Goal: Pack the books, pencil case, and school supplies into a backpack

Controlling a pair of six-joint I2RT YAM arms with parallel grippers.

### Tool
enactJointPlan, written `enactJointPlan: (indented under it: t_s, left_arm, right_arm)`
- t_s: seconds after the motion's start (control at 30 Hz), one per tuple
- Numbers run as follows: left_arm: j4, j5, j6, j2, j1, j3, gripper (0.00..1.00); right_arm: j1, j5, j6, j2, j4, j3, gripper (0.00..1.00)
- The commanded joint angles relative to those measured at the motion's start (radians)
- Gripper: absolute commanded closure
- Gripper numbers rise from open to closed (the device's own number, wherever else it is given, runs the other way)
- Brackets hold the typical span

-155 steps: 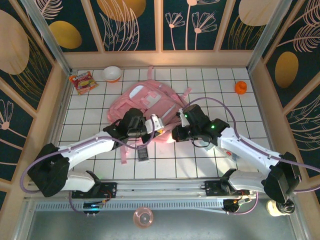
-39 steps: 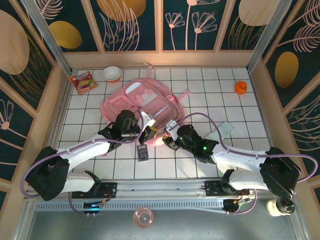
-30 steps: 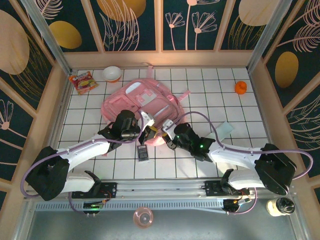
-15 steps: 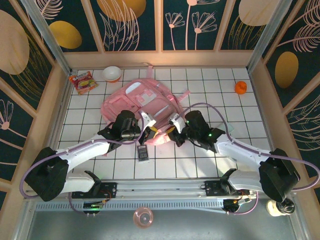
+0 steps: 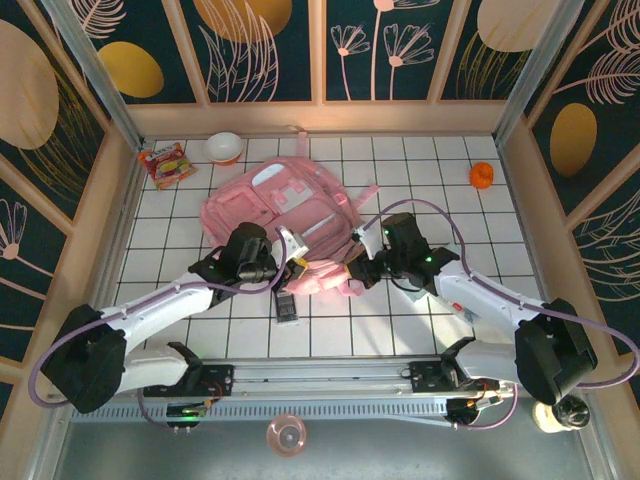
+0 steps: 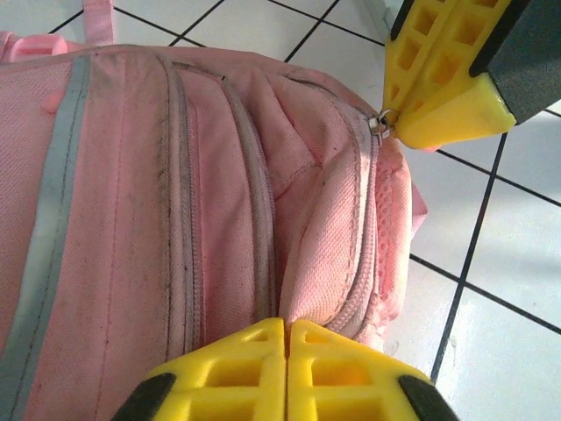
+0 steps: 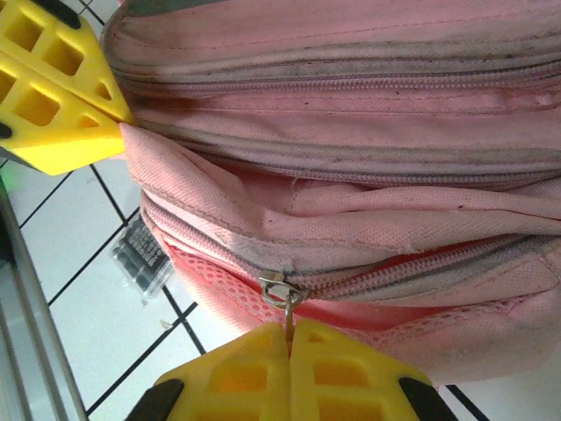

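A large soft pink fabric backpack is seen lying flat near the middle of the white tiled table, with its zipped pockets turned upward and its near edge facing the arms. The left gripper is set against that near edge, its yellow fingers brought together on a pinch of pink fabric that is drawn to a point at their tips. The right gripper is placed close beside it on the same edge, its yellow fingers clamped on the small metal zipper pull of one pocket. A small clear plastic pack of dark items is found on the tiles just in front of the bag, outside it, between the two arms. A red-and-yellow snack packet and a small white bowl are seen near the far left corner, and a small orange object at the far right, all apart from the bag.
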Motion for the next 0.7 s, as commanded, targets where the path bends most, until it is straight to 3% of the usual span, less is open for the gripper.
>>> enactJointPlan:
  t_s: [0.0,0.03,0.13,0.27,0.4,0.5,0.57,0.67]
  left_arm:
    - [-0.053,-0.031,0.052,-0.033,0.023,0.01,0.62]
    - [-0.054,0.004,0.059,-0.033,0.02,0.019,0.47]
    - [-0.043,0.04,0.104,-0.029,-0.025,0.036,0.3]
    - [-0.036,-0.037,0.161,0.033,-0.107,0.067,0.25]
    - [0.001,-0.106,0.16,0.113,-0.12,0.081,0.26]
    - [0.007,-0.157,0.204,0.155,-0.121,0.065,0.37]
    - [-0.003,-0.193,0.211,0.165,-0.121,0.059,0.6]
    - [-0.012,-0.197,0.209,0.126,-0.121,0.047,0.88]
  right_arm:
    - [0.012,-0.058,0.051,0.0,-0.054,0.017,1.0]
    - [0.034,-0.073,0.054,0.001,-0.053,0.023,1.0]
    - [0.07,-0.104,0.072,0.006,-0.053,0.036,1.0]
    - [0.088,-0.172,0.117,0.004,-0.012,0.023,1.0]
    - [0.091,-0.199,0.132,0.004,-0.017,0.031,1.0]
    - [0.084,-0.21,0.142,0.001,-0.028,0.037,1.0]
    - [0.078,-0.181,0.142,0.003,-0.051,0.044,1.0]
    - [0.076,-0.031,0.119,0.023,-0.116,0.06,1.0]
